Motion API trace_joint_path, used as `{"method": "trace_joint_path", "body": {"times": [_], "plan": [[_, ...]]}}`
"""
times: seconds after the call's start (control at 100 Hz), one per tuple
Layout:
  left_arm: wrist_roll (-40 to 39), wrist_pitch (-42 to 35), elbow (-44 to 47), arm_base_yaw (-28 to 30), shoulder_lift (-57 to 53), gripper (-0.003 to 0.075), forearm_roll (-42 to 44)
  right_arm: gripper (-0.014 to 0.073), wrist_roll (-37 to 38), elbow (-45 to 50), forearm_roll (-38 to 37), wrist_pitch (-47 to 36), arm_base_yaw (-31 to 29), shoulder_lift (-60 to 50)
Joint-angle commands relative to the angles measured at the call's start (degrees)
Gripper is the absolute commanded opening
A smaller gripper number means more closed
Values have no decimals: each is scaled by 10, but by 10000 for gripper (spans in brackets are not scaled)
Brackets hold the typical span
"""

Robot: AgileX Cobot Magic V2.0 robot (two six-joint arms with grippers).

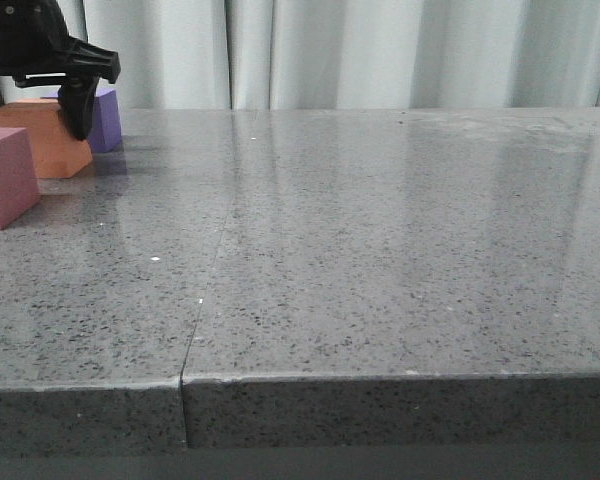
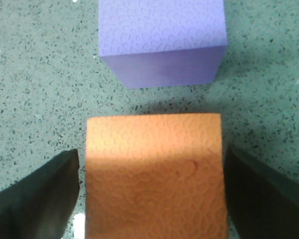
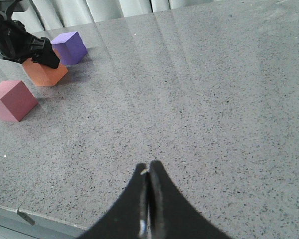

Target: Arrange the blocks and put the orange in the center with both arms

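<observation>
Straddling orange cube [image 2: 154,174], left tool [image 2: 152,191] hangs over far-left corner of counter [image 1: 380,250]; fingers [image 2: 37,199] apart, one each side of cube, small gaps showing, so likely no squeeze yet. Spread suits grip across cube's flat side faces. Purple cube [image 2: 162,42] just beyond orange, farther back, apart from it. Pink cube [image 1: 5,175] nearer, at left edge. Right tool [image 3: 148,199] hovers over bare counter well right of blocks, fingers together, idle. Orange already sits between pink and purple, front to back.
</observation>
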Motion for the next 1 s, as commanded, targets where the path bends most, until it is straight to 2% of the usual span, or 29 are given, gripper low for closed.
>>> {"method": "trace_joint_path", "body": {"times": [0.0,0.36,0.46,0.65,0.74,0.99], "plan": [[-6,-18,-14,-1,-30,568,6,-67,-7,-13,-7,-44,0,4],[-6,-33,-14,-1,-98,552,6,-67,-7,-13,-7,-44,0,4],[-6,-33,-14,-1,-121,457,6,-67,-7,-13,-7,-44,0,4],[-5,-33,-12,-1,-160,118,8,-67,-7,-13,-7,-44,0,4],[-4,-41,0,-1,-180,-15,8,-67,-7,-13,-7,-44,0,4],[-4,-67,80,-1,-255,-20,6,-67,-7,-13,-7,-44,0,4]]}}
